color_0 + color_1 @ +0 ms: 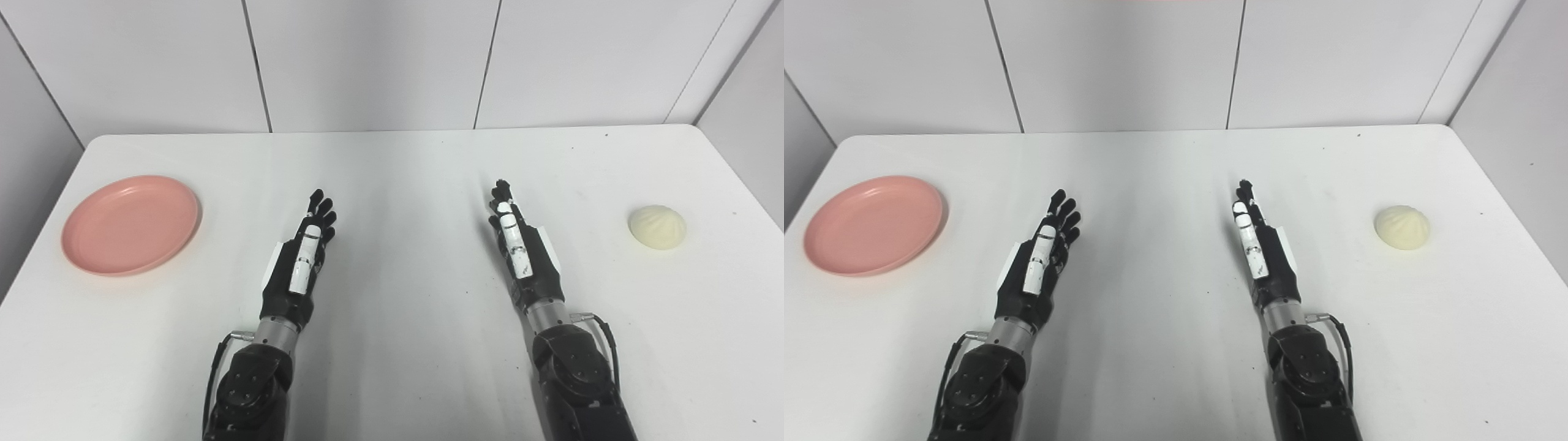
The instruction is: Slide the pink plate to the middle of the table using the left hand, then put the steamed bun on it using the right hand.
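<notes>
Left eye view: a plain white rectangular table (392, 184) fills the scene, with no readable writing or labels anywhere. A round pink plastic plate (131, 223) sits empty near the table's left edge. A pale cream steamed bun with a pleated top (657, 226) rests near the right edge, well apart from the plate. Between them, the black-and-white left hand (303, 257) stretches forward with fingers extended, holding nothing.

Right eye view: the black-and-white right hand (1262, 251) likewise lies straight and empty, fingers extended, pointing toward the far wall, touching neither bun nor plate.
</notes>
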You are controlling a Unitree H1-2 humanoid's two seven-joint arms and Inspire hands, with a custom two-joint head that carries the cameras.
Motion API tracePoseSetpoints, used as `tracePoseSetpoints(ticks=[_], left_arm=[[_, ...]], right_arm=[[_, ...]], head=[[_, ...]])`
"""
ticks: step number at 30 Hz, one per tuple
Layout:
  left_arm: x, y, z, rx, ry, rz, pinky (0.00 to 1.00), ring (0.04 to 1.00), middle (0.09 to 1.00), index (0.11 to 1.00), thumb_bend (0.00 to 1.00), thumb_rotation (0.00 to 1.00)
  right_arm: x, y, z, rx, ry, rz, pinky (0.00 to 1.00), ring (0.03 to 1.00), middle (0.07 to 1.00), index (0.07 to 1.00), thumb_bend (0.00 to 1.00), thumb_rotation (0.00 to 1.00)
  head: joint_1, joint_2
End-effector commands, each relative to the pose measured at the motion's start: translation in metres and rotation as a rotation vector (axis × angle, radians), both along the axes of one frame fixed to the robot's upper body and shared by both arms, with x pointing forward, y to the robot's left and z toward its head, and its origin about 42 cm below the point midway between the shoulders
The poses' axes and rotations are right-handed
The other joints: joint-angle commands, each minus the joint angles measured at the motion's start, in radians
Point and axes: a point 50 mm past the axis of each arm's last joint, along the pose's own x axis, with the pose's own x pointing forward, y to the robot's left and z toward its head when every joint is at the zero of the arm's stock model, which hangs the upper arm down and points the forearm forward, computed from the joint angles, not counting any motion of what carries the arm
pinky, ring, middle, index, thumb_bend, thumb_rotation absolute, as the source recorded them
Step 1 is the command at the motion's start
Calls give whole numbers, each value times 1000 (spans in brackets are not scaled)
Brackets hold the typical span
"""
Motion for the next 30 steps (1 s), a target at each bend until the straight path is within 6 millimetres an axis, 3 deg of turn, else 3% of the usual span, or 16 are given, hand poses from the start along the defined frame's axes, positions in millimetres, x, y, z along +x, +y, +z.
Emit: tracePoseSetpoints(ticks=[1, 15, 17, 24, 30], left_arm=[[-17, 14, -37, 28, 121, 20, 997, 989, 1000, 1000, 350, 1000], [-18, 13, -38, 34, 127, 17, 1000, 988, 1000, 1000, 362, 1000], [-17, 11, -37, 30, 129, 17, 1000, 988, 1000, 1000, 358, 1000], [-13, -5, -43, 42, 119, 9, 1000, 992, 1000, 1000, 345, 1000], [-9, -18, -48, 45, 121, 24, 1000, 997, 1000, 1000, 331, 1000]], right_arm=[[-12, 2, -21, 2, 64, -1, 1000, 1000, 1000, 1000, 195, 1000], [-11, 0, -21, 2, 64, 9, 1000, 1000, 1000, 1000, 197, 1000], [-11, -2, -21, 2, 63, 8, 1000, 1000, 1000, 1000, 199, 1000], [-10, -17, -22, 17, 60, 32, 1000, 1000, 1000, 1000, 227, 1000], [-10, -25, -19, 33, 65, 30, 1000, 1000, 1000, 1000, 197, 1000]], head=[[1, 0], [15, -1], [33, -4], [193, -35], [248, -52]])
